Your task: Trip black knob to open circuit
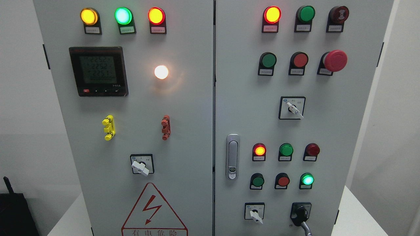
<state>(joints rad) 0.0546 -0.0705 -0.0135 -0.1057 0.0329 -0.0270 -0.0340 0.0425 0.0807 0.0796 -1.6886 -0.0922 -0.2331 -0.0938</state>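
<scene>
Right hand (306, 228) barely visible, bottom edge.

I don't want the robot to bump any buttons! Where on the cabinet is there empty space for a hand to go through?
Bare metal lies left of the door handle, below the red clip. More lies between the white selector switch and the lit red lamp. It is crowded around the black knob, with buttons just above. A hand tip shows.

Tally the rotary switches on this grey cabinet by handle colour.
White-handled rotary switches: 3
Black rotary knob: 1
Total: 4
</scene>
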